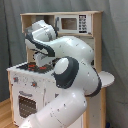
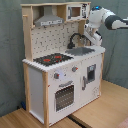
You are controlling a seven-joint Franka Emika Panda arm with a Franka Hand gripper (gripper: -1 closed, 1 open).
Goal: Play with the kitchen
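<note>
Toy kitchen point(image 2: 60, 75), gripper point(image 2: 91, 36) above sink point(image 2: 80, 51) in second exterior view, finger state indeterminate, first exterior view blocked by arm point(image 1: 70, 75).
</note>
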